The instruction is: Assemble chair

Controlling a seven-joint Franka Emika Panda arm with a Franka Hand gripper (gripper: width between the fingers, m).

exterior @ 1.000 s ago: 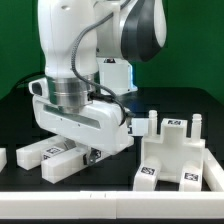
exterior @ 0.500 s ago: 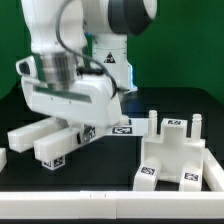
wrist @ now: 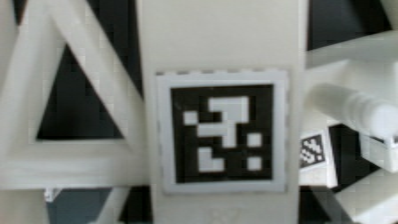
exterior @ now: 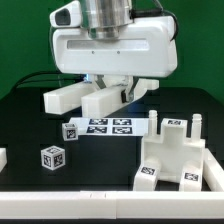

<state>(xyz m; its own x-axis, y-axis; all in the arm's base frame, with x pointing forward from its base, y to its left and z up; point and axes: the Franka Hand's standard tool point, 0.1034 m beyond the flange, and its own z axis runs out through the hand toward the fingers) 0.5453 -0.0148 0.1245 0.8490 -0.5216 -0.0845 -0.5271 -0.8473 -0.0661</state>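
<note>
One robot arm (exterior: 110,45): within a second it has swung from low over the front of the table (exterior: 100,178) to high above the middle, taking its load with it. By judgement the pick-up is done and the carry to a joining spot is under way.
One large chair piece (exterior: 172,160): it stands posts-up at the table's front corner, on the exterior view's right. It is unmoved and looks the likely base for the next join.
One lifted chair part (exterior: 78,96): two white bars show beneath the hand, above the middle of the table and well clear of it. A second ago it lay near the front edge.
One gripper (exterior: 103,90): the fingers partly show under the hand. The jaws are judged partly closed and clamped on the lifted chair part, since it hangs in the air.
One marker board (exterior: 105,127): it lies flat mid-table, its row of tags now uncovered.
Two small tagged cubes (exterior: 52,158): one sits near the front edge, toward the exterior view's left, the other beside the marker board's left end.
One white sliver (exterior: 3,157): it is cut off at the table's edge on the exterior view's left, so what it is cannot be told.
One tag (wrist: 221,128): it fills the wrist view on the held part's flat middle bar.
</note>
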